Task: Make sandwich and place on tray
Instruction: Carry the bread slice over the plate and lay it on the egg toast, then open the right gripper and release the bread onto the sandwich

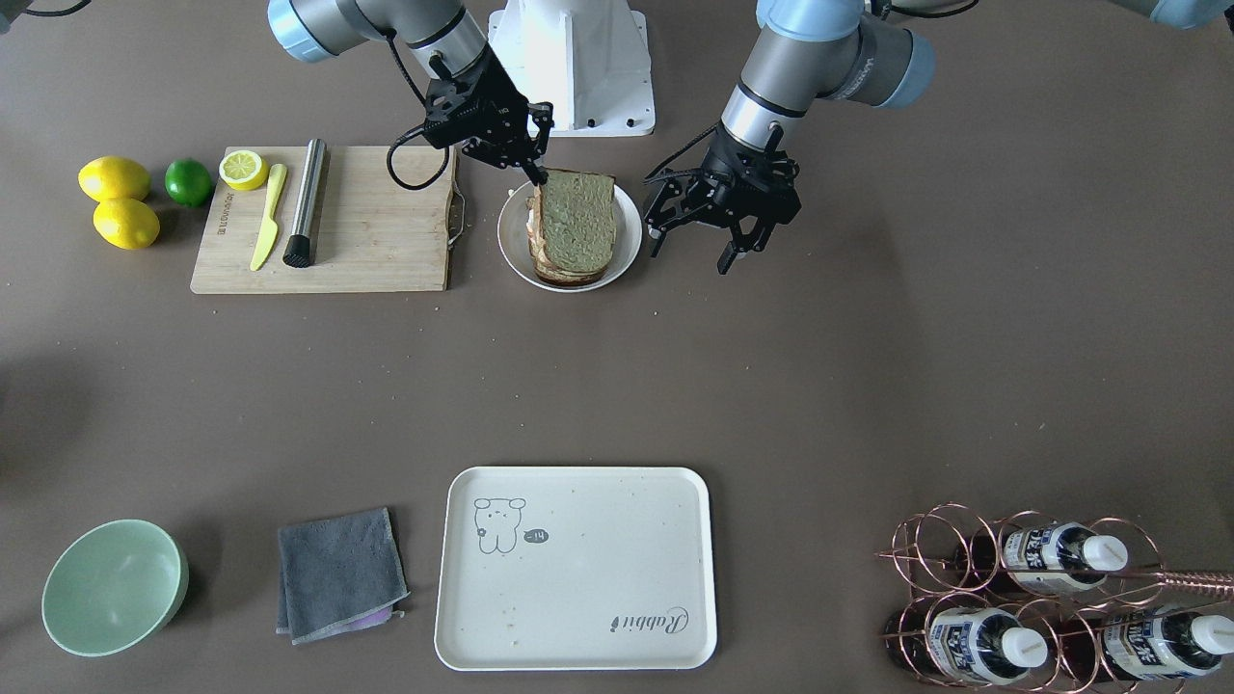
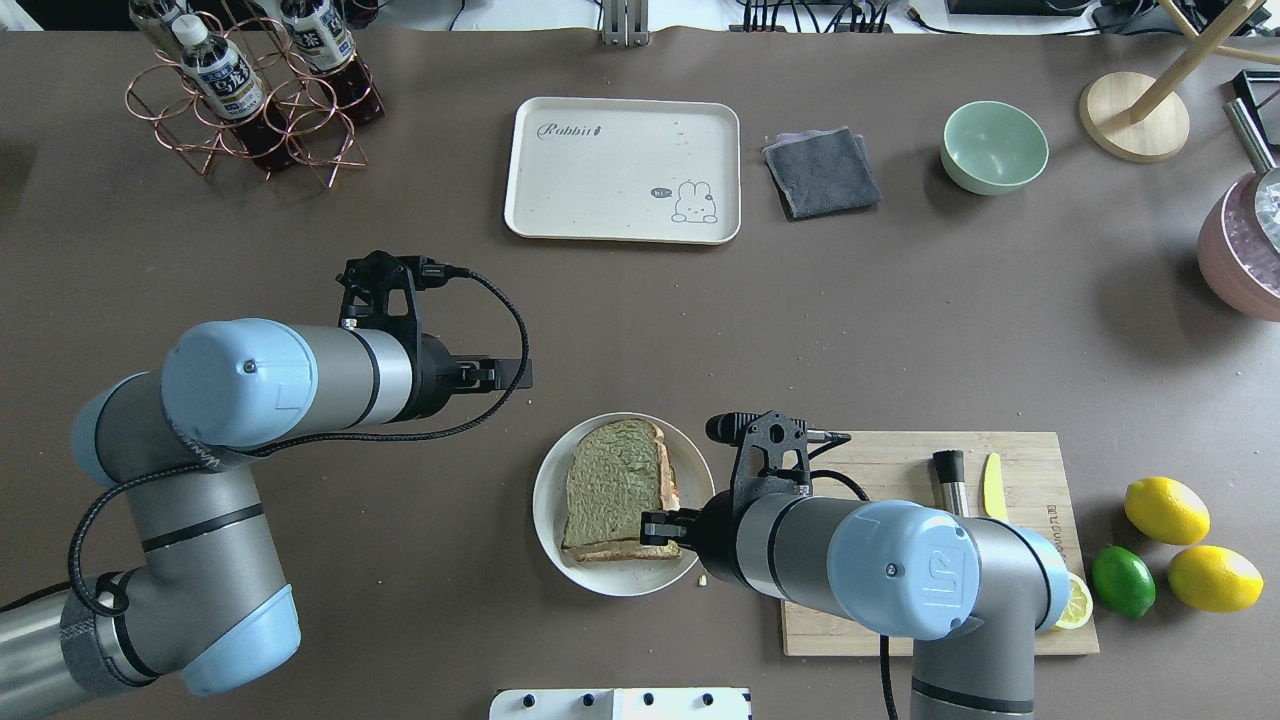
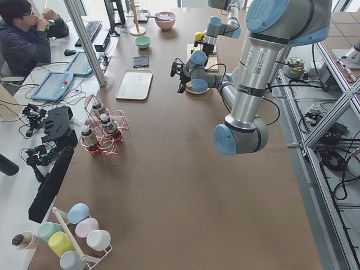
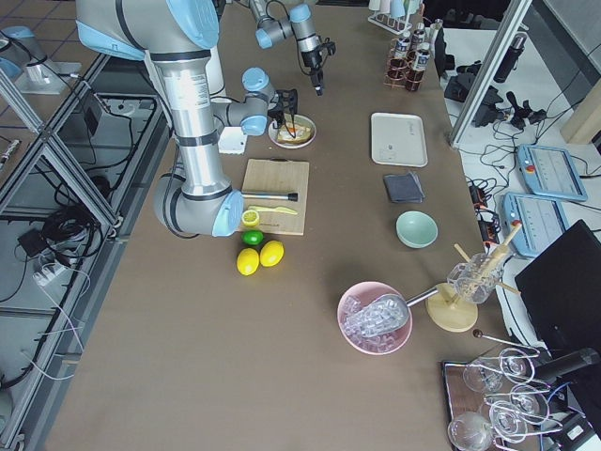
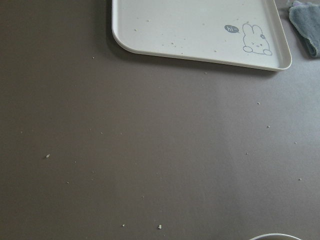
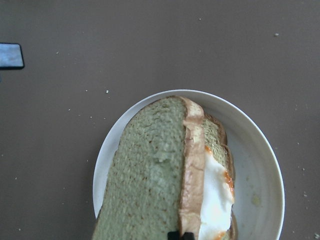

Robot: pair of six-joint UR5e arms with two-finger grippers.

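The sandwich (image 1: 576, 226) lies on a round white plate (image 1: 630, 246) near the robot's base. Its top slice (image 6: 150, 180) is tilted, and the fried egg (image 6: 216, 192) shows under its edge. My right gripper (image 1: 536, 176) is shut on the crust edge of the top slice, and it also shows in the overhead view (image 2: 660, 525). My left gripper (image 1: 696, 246) hangs open and empty just beside the plate, apart from it. The cream-white tray (image 1: 578, 578) lies bare at the far side of the table and also shows in the overhead view (image 2: 620, 170) and the left wrist view (image 5: 200, 25).
A wooden cutting board (image 1: 376, 231) with a yellow knife, a metal rod and a lemon half lies next to the plate. Two lemons and a lime (image 1: 188, 181) lie beyond it. A grey cloth (image 1: 337, 573), a green bowl (image 1: 114, 586) and a copper bottle rack (image 1: 1041, 598) flank the tray.
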